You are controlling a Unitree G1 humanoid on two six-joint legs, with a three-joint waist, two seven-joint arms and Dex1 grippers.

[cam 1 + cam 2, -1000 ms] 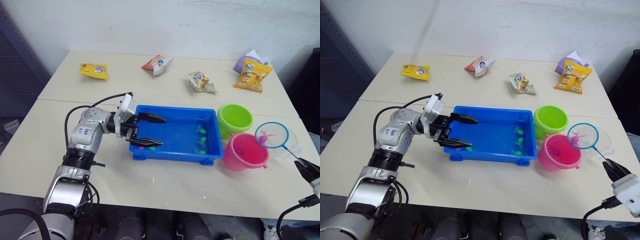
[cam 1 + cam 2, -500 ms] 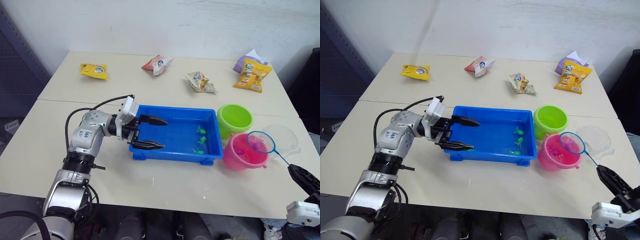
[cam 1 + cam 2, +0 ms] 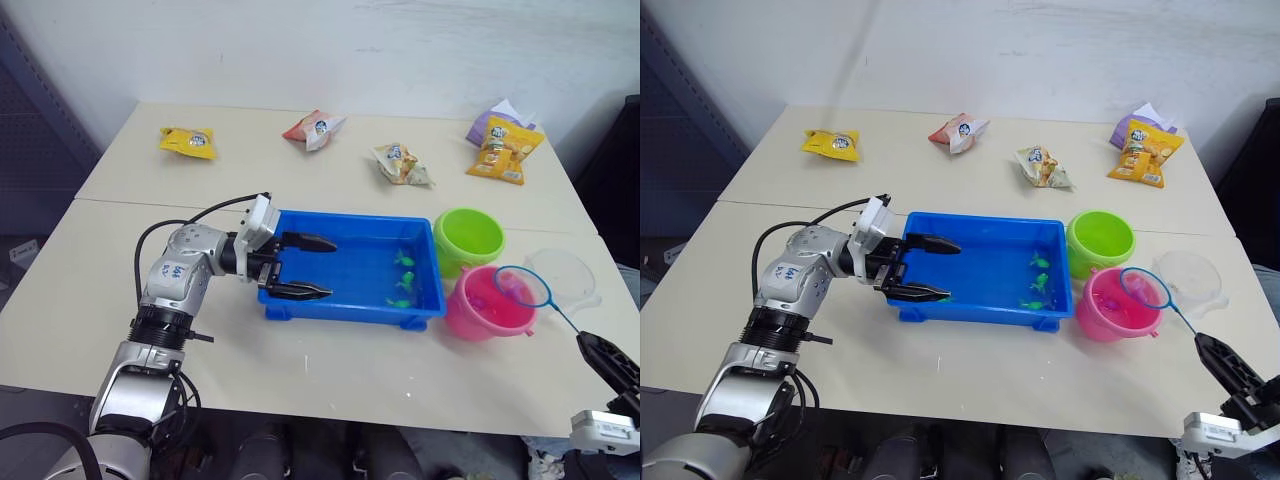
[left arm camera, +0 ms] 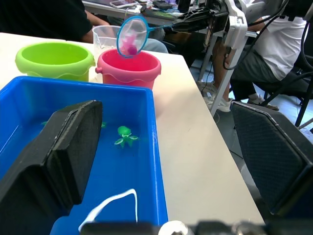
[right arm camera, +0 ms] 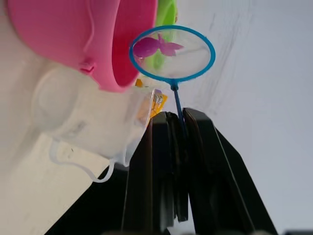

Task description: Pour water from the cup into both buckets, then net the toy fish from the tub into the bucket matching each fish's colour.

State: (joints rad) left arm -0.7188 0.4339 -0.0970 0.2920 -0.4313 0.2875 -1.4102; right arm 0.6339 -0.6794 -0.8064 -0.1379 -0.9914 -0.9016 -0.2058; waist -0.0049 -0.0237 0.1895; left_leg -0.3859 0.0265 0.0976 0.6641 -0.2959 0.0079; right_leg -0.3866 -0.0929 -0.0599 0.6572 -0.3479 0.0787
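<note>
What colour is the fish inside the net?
Magenta-pink fish, clearest in the right wrist view.

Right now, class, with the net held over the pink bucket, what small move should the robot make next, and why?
Probably tip the net over so its pink fish drops into the pink bucket. The right pincer grips the net's handle, the hoop hangs above that bucket's far rim, and the colours match.

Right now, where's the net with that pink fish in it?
In the left eye view the net is on the robot's right, its hoop over the pink bucket, with the clear cup just beyond. The right gripper holds its handle.
</note>
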